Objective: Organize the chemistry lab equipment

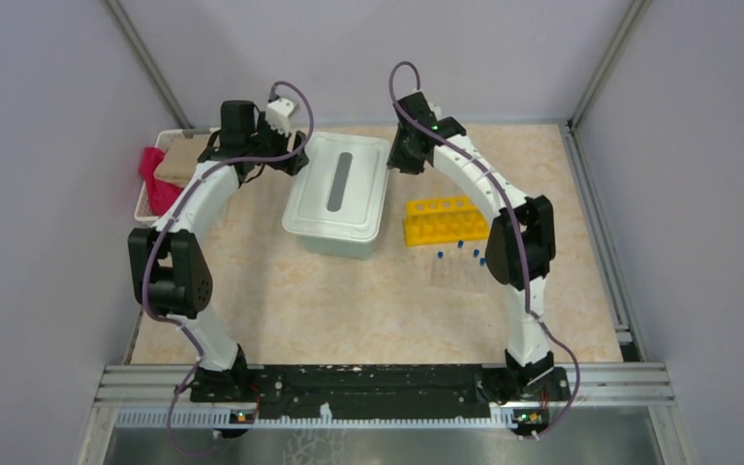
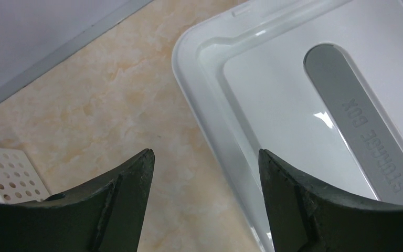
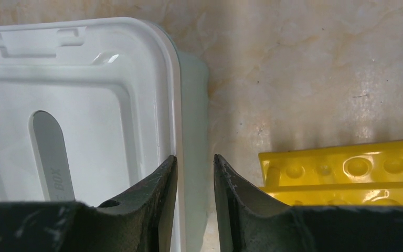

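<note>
A yellow holed tube rack (image 1: 446, 219) lies on the table right of the white storage box (image 1: 339, 228); the right wrist view shows the yellow rack (image 3: 346, 170) too. Several thin test tubes with blue caps (image 1: 460, 252) lie just in front of the rack. My left gripper (image 1: 283, 160) (image 2: 204, 157) hangs open over the box's far left corner, one finger above bare table and one above the lid (image 2: 273, 100). My right gripper (image 1: 402, 163) (image 3: 195, 157) straddles the lid's right rim (image 3: 176, 94), jaws a narrow gap apart, nothing held.
The box's lid is on and carries a grey handle strip (image 1: 343, 180). A white perforated basket (image 1: 143, 205) with a red cloth (image 1: 155, 179) and a tan one stands at the far left, its corner (image 2: 8, 178) showing near my left fingers. Grey walls ring the table.
</note>
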